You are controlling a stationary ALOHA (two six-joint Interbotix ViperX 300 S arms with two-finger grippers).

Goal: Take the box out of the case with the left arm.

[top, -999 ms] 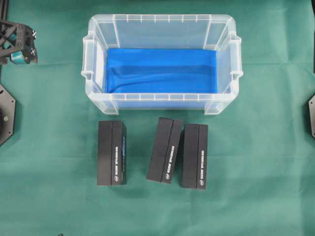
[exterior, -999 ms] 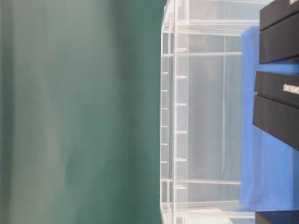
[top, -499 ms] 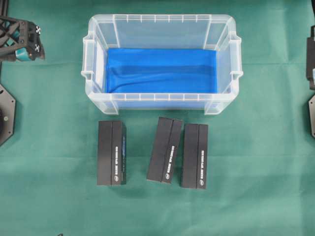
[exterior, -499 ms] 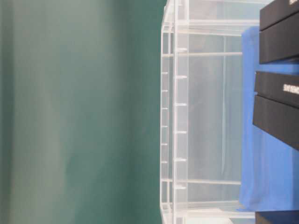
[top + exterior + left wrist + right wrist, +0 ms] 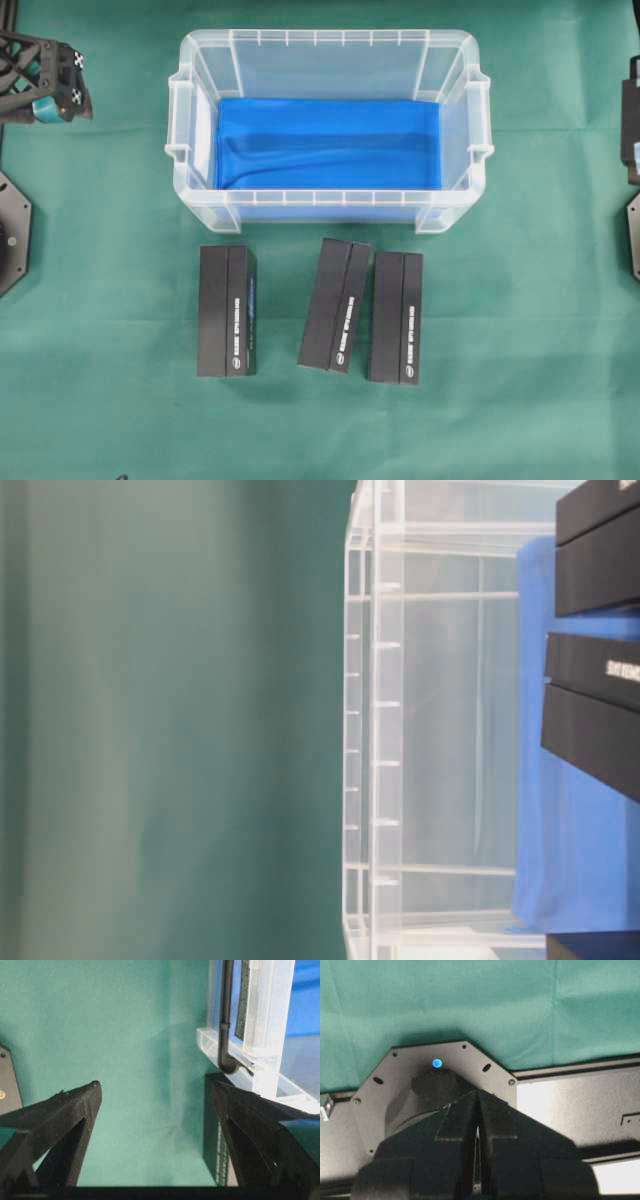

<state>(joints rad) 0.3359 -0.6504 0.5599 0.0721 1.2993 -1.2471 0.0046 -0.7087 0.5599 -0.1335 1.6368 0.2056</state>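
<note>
case (image 5: 328,60) upper centre, holds only blue lining | three boxes (image 5: 227,311) on table below it | left pincer (image 5: 45,85) upper left, wide, empty | risk: nothing left to extract, regrasp would be redundant

At the overhead frame's left edge I see only part of the black lattice left gripper (image 5: 45,85). The white print on the three black rectangular boxes (image 5: 227,311) is too small to read.
</note>
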